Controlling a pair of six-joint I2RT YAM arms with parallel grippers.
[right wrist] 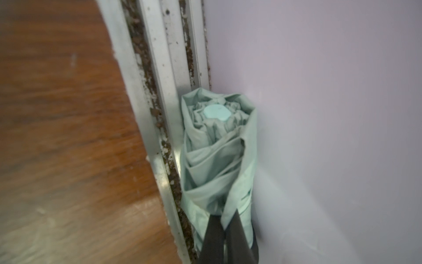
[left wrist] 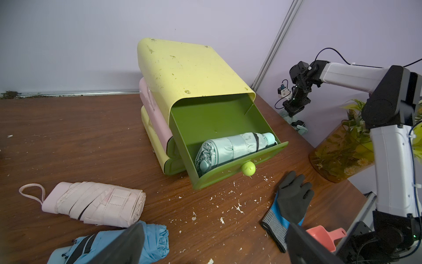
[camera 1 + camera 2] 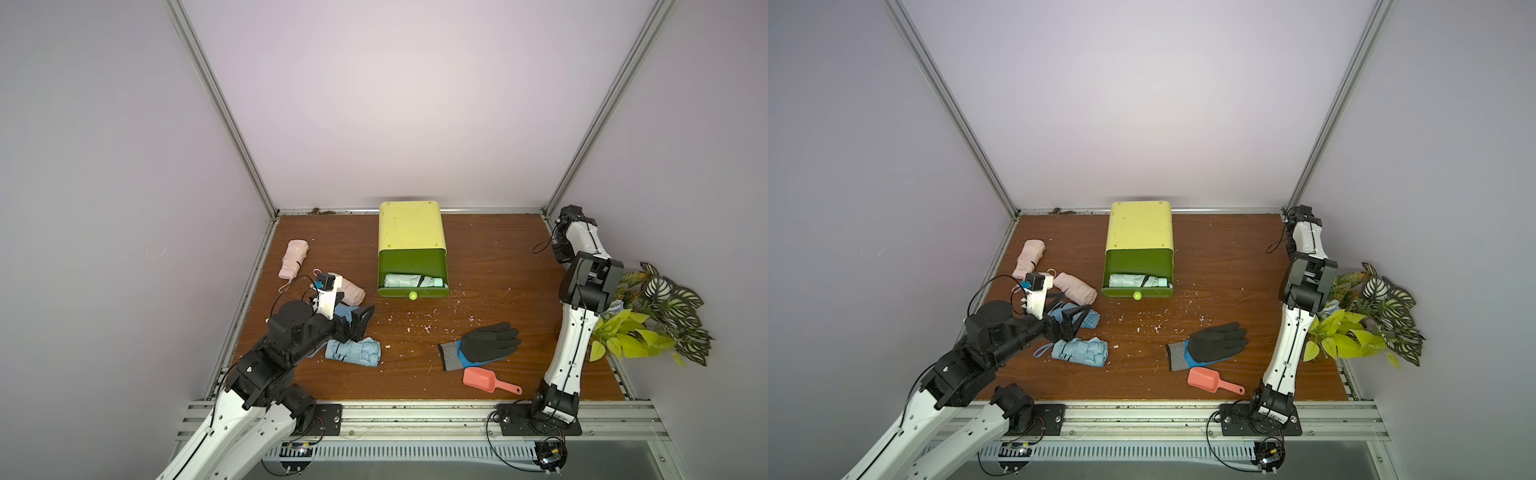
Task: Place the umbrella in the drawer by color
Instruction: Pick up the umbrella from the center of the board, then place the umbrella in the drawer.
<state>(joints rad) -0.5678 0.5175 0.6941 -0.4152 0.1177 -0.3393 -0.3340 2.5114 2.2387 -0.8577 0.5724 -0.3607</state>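
Matte lilac walls [image 3: 395,104], crumb-flecked wood-grain table [image 3: 478,266]. Rounded yellow cabinet [image 3: 409,226]; green drawer [image 3: 411,259] pulled out, pleated mint umbrella [image 3: 409,280] inside. Right pincer [image 1: 225,228] clenched on second umbrella [image 1: 212,160], crinkled mint fabric, against the walls. Left pincer [image 2: 213,228] released.

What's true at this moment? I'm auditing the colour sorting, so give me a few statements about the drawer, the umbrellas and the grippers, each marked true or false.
1. The green drawer stands pulled open. True.
2. A pink umbrella lies inside it. False: a mint umbrella lies there.
3. The left gripper is clamped on a blue umbrella. False: its jaws stand wide open at that umbrella and hold nothing.
4. The right gripper is shut on the fabric of a second mint umbrella. True.
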